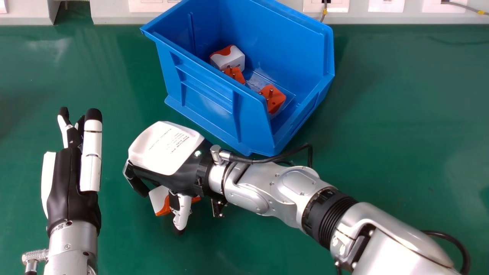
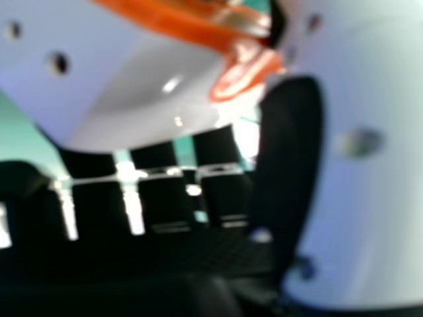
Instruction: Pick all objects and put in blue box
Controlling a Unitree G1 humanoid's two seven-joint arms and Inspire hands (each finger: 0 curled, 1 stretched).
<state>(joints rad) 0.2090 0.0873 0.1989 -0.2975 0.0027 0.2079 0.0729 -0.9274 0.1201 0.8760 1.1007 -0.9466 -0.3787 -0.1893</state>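
Note:
A blue box (image 1: 198,82) stands at the top middle of the head view, holding a white and orange adapter (image 1: 233,59) and two orange plug pieces (image 1: 274,97). Below its near side, my right hand (image 1: 166,152) is palm down, its bent fingers and thumb around another white and orange adapter (image 1: 156,200), partly hidden under the hand. In the right hand view, my right hand (image 2: 357,211) has its thumb close beside this adapter (image 2: 152,86). My left hand (image 1: 67,179) is open and empty at the left.
A green table (image 1: 401,126) lies beneath everything. Along its far edge runs a pale panel (image 1: 267,17) with white sockets and cables. The right forearm crosses the table from the lower right, close in front of the box.

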